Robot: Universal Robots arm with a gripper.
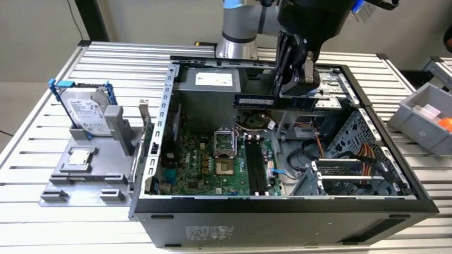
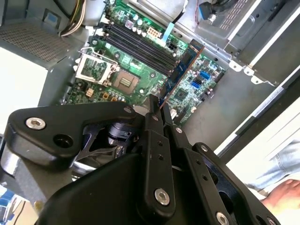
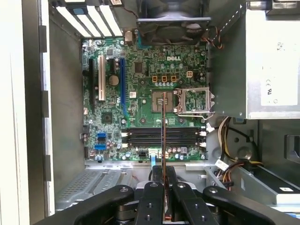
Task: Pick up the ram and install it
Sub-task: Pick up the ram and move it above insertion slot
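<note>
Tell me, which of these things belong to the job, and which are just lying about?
Part of the job: the ram, held in the shut gripper; the memory slots.
Lying about: the hard drive, the processor chip, the grey bin.

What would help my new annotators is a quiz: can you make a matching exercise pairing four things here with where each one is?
Things
1. ram
2. hard drive
3. processor chip
4. grey bin

Places
A. lying flat on the grey fixture
B. on the table, at the exterior view's right of the case
C. held in the gripper above the open case
D. standing upright on the grey fixture

Pairs: 1-C, 2-D, 3-A, 4-B
</note>
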